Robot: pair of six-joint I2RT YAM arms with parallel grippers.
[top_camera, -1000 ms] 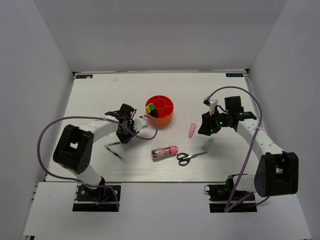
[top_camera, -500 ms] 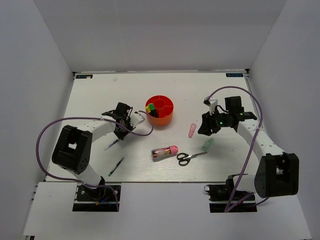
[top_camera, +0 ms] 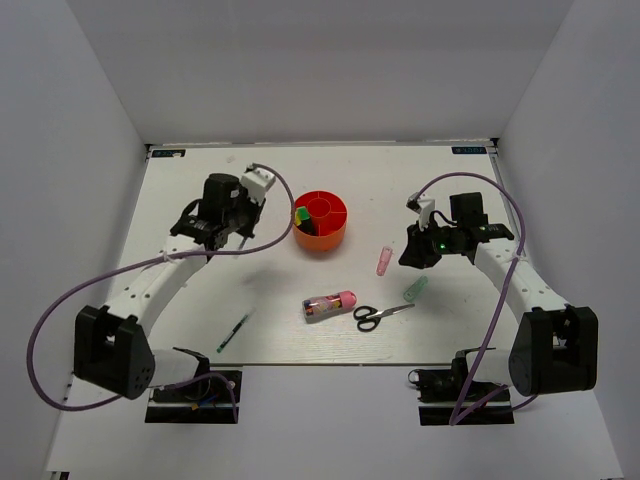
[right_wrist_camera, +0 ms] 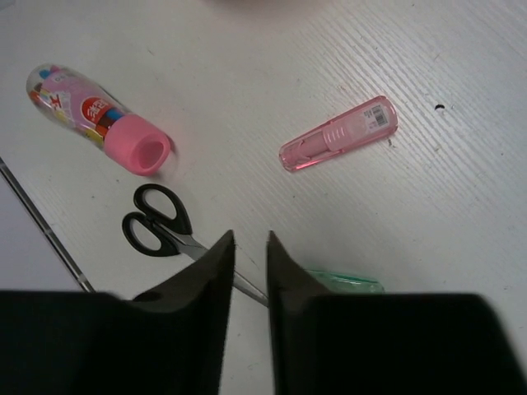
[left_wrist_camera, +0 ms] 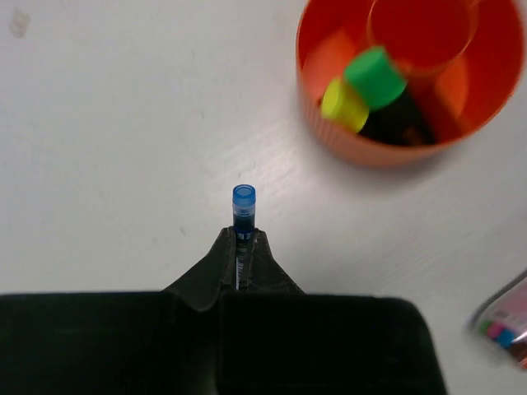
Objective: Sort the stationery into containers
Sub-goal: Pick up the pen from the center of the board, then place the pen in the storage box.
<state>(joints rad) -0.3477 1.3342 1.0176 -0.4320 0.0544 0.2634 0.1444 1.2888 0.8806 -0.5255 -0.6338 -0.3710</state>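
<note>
One blue-capped pen (left_wrist_camera: 244, 204) is pinched tight between the left fingers (left_wrist_camera: 227, 251), just short of the orange organiser (left_wrist_camera: 370, 152). Next it needs carrying over the rim and lowering into a free compartment. The right fingers (right_wrist_camera: 221, 271), narrowly parted and empty, hover over the scissors (right_wrist_camera: 156, 220) and pale green tube (right_wrist_camera: 346, 282) on the worktop (right_wrist_camera: 247, 74)

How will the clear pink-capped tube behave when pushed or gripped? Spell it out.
The clear pink-capped tube lies on its round side, so a sideways push would probably roll it. Its cap looks no wider than the body, so it may roll fairly straight. The smooth plastic could slip in a loose grip, and the small pieces inside may shift.
</note>
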